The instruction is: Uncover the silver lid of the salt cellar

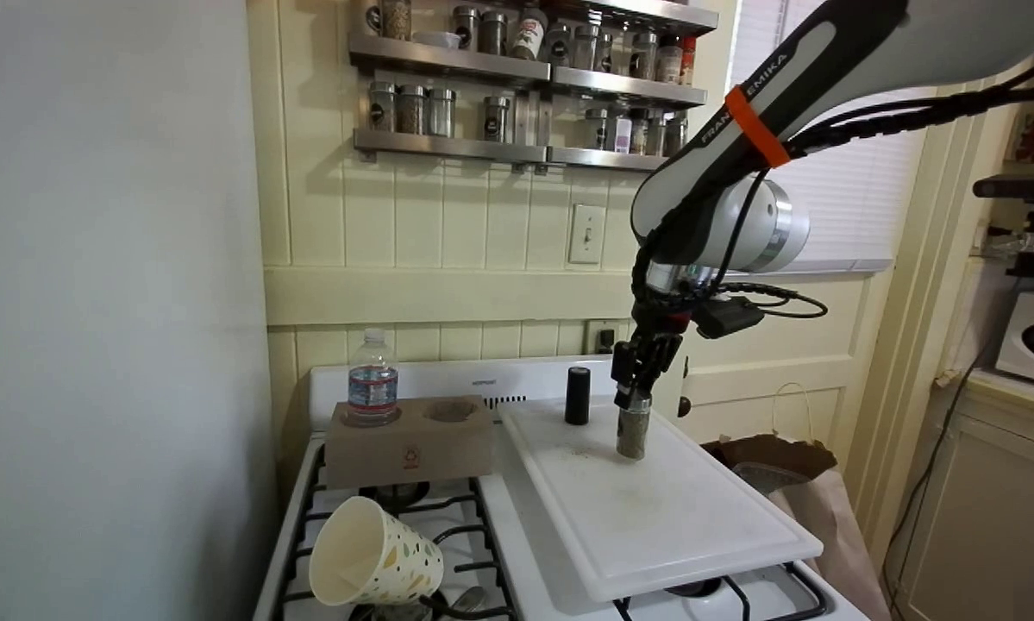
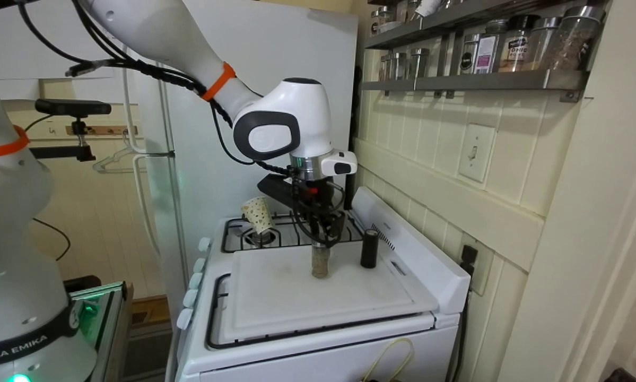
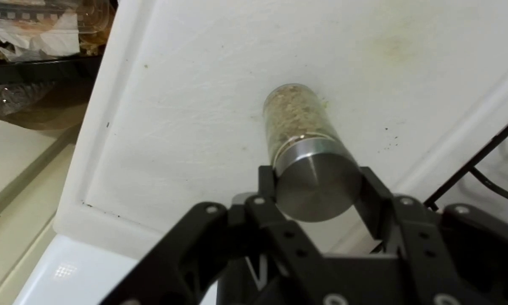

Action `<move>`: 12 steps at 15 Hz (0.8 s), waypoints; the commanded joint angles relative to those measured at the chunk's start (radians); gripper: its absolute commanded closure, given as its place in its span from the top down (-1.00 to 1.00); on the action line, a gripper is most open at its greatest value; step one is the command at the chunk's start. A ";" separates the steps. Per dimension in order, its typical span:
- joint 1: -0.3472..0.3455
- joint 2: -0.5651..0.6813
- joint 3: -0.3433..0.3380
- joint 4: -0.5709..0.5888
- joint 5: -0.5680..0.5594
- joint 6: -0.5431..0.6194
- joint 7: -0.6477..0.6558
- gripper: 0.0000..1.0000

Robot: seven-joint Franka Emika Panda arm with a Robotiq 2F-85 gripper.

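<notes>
I see the silver lid (image 3: 315, 180) dull grey on its face, the salt cellar (image 3: 295, 111) speckled beige-green, my tool (image 3: 320, 187) black, the cutting board (image 3: 186, 110) white with a yellowish stain, the cup (image 1: 396, 556) cream with green and orange flecks.

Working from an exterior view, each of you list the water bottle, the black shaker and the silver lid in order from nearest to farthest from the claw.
1. Silver lid, right at the claw, atop the salt cellar.
2. Black shaker, on the cutting board, just left of the claw.
3. Water bottle, farther left, at the cardboard carrier.
</notes>
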 commanded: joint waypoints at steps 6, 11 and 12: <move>0.008 0.025 0.007 -0.004 0.020 0.021 -0.019 -0.50; 0.021 0.020 0.007 -0.016 0.138 0.008 -0.182 -0.50; 0.022 0.020 0.007 -0.018 0.159 0.008 -0.221 -0.50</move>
